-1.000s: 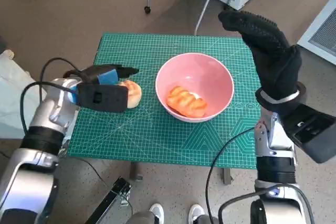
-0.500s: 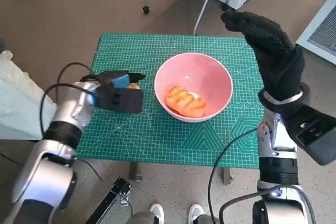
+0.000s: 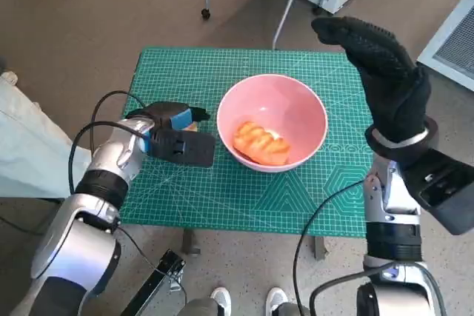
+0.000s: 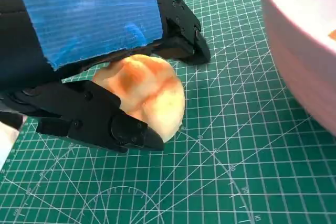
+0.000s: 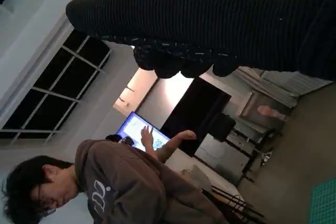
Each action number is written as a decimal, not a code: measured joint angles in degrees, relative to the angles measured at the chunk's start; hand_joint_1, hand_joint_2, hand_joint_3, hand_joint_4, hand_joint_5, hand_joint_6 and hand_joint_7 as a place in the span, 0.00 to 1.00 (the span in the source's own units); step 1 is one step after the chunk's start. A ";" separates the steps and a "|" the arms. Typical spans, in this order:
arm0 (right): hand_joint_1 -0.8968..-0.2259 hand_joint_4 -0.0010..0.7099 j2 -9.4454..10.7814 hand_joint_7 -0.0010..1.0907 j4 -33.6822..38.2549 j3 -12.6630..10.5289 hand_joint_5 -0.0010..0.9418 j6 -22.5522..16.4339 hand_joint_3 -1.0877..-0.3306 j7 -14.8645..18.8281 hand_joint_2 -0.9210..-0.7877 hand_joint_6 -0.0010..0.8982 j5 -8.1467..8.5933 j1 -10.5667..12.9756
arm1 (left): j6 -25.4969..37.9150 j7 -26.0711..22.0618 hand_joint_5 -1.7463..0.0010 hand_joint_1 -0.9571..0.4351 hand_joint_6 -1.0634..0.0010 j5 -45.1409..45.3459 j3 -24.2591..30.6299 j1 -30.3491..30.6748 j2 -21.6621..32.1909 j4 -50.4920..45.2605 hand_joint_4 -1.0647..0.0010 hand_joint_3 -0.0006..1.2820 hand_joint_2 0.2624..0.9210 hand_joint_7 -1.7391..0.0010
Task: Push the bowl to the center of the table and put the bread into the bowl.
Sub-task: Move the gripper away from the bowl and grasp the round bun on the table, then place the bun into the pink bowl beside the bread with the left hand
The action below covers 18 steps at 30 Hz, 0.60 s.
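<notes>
Head view: your left hand (image 3: 174, 132) has travelled toward the pink bowl (image 3: 272, 122) over the last second, coming down around the bread (image 3: 190, 126). That bun is now just beside the bowl's rim, so the lift over the wall looks like your next step. The bowl sits near the middle of the counter (image 3: 222, 79), with one orange bun (image 3: 261, 143) already inside. Your right hand (image 3: 378, 61) is raised well clear, fingers apart and holding nothing.

Left wrist view: your black fingers (image 4: 94, 119) are clamped around the pale bread (image 4: 144, 93), which sits on or just above the green gridded mat, with the bowl wall (image 4: 299, 51) close by.

Right wrist view: only the glove (image 5: 220, 24), a person (image 5: 105, 187) seated, a lit screen and dark windows.
</notes>
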 measured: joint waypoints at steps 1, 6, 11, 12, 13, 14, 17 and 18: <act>0.30 0.31 -0.03 0.66 -0.05 -0.01 0.11 0.09 0.54 0.00 0.00 0.00 0.01 0.04 | -0.38 0.08 0.32 0.68 0.49 -0.01 -0.01 -0.01 0.14 0.08 0.50 0.14 1.00 0.25; 0.30 0.31 -0.07 0.66 -0.28 -0.02 0.11 0.41 0.54 -0.01 0.00 0.00 0.01 0.15 | -1.86 0.15 0.28 0.69 0.46 -0.27 0.22 -0.11 1.10 0.44 0.50 0.13 1.00 0.27; 0.29 0.31 -0.05 0.66 -0.33 0.03 0.11 0.72 0.54 -0.06 0.00 0.00 -0.01 0.28 | -1.83 -0.67 0.29 0.69 0.46 -1.55 1.93 -0.28 2.22 0.63 0.49 0.12 1.00 0.25; 0.29 0.31 -0.03 0.66 -0.33 0.05 0.11 0.75 0.54 -0.11 0.00 0.00 -0.01 0.31 | -1.73 -0.95 0.29 0.69 0.46 -2.03 2.42 -0.39 2.53 0.62 0.48 0.12 1.00 0.25; 0.29 0.31 -0.02 0.66 -0.33 0.06 0.11 0.77 0.54 -0.14 0.00 0.00 -0.01 0.33 | -1.50 -1.32 0.30 0.69 0.47 -2.68 3.09 -0.57 2.88 0.62 0.48 0.12 1.00 0.25; 0.29 0.31 -0.01 0.66 -0.33 0.08 0.11 0.80 0.54 -0.17 0.00 0.00 -0.01 0.34 | -1.27 -1.57 0.30 0.69 0.47 -3.18 3.75 -0.83 3.27 0.58 0.48 0.12 1.00 0.24; 0.29 0.31 0.04 0.66 -0.33 0.17 0.11 0.84 0.54 -0.21 0.00 0.00 -0.01 0.35 | -0.95 -1.87 0.30 0.69 0.49 -4.30 5.49 -1.65 4.56 0.08 0.47 0.12 1.00 0.24; 0.29 0.31 0.06 0.66 -0.33 0.19 0.11 0.84 0.54 -0.24 0.00 0.00 -0.01 0.34 | -0.92 -1.88 0.30 0.69 0.49 -4.84 6.12 -1.98 5.06 -0.25 0.46 0.12 1.00 0.24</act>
